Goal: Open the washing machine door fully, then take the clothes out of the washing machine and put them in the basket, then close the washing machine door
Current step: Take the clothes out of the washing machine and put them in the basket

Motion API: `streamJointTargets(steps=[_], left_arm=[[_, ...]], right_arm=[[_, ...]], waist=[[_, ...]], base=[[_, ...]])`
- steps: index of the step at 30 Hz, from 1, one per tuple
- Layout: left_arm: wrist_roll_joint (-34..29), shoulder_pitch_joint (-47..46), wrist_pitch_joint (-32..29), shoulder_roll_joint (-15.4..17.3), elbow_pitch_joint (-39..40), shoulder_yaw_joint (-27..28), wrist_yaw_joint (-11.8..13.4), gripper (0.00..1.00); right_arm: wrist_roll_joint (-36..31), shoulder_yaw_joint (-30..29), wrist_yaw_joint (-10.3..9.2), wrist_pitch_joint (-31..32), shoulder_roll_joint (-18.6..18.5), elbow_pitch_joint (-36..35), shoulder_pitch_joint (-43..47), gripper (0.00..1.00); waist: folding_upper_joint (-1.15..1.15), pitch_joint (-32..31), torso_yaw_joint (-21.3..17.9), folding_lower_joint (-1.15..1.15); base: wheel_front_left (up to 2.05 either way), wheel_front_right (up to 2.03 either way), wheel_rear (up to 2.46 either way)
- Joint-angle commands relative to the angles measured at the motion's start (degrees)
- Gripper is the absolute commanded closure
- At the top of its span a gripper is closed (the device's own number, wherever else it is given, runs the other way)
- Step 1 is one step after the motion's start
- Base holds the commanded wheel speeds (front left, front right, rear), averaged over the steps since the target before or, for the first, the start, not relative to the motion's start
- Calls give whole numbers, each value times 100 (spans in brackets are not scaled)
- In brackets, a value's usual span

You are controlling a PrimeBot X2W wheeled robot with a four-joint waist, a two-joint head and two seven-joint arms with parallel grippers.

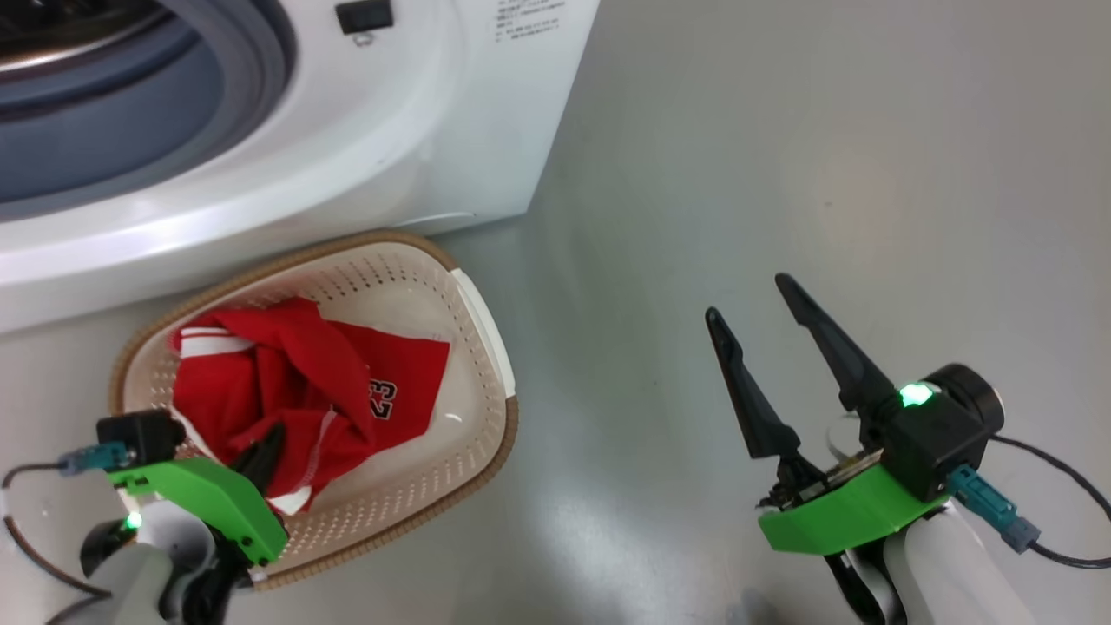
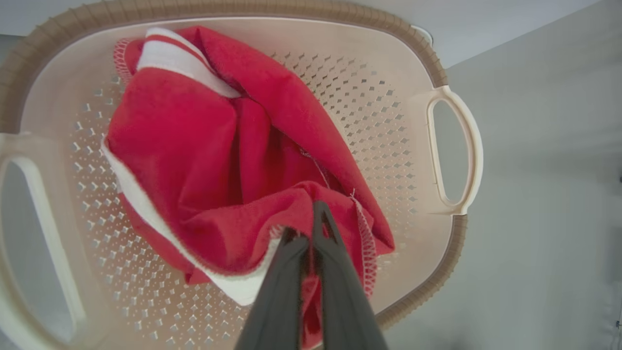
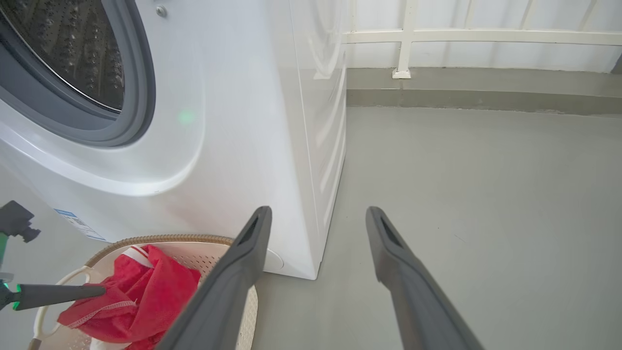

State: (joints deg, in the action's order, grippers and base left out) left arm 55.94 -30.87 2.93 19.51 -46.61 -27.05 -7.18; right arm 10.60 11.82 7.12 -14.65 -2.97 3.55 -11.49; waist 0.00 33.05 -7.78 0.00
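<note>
The red clothes [image 1: 295, 382] with white trim lie bunched in the cream basket [image 1: 512, 425], which stands on the floor in front of the white washing machine [image 1: 391, 130]. My left gripper [image 1: 265, 447] reaches into the basket from its near side. In the left wrist view the left gripper [image 2: 306, 228] is shut on a fold of the clothes [image 2: 194, 160]. My right gripper [image 1: 748, 299] hangs open over bare floor, to the right of the basket, holding nothing. The machine's drum opening [image 3: 63, 53] stands uncovered. The washing machine door is out of view.
Grey floor [image 1: 781, 156] spreads to the right of the machine and basket. In the right wrist view a low kerb and a white railing [image 3: 403, 53] close off the far side. The basket [image 3: 170, 238] sits close against the machine's front corner.
</note>
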Motion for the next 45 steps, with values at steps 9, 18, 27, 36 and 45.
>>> streamJointTargets(steps=[9, 18, 27, 36, 45], left_arm=[[444, -598, -362, 362, -683, -455, -30, 100], [801, -726, -65, 400, -796, -970, -31, 0], [1092, -521, 754, 466, -515, -1313, -31, 0], [1226, -233, 1200, 530, 80, -1084, -31, 0], [147, 407, 1205, 459, 945, 381, -31, 0]], right_arm=[[111, 256, 36, -35, 10, -256, -214, 0], [74, 198, 36, -35, 10, -211, -279, 0], [-120, 71, 36, -35, 10, -58, -284, 0], [-189, -147, 36, -35, 10, 117, -166, 0], [-226, -279, 36, -35, 10, 256, -24, 0]], waist=[[0, 517, -227, 0], [0, 421, -194, 0], [0, -144, 31, 0], [0, -886, 298, 0], [0, -1514, 412, 0]], base=[[0, 0, 0], [0, 0, 0], [0, 0, 0], [0, 0, 0], [0, 0, 0]])
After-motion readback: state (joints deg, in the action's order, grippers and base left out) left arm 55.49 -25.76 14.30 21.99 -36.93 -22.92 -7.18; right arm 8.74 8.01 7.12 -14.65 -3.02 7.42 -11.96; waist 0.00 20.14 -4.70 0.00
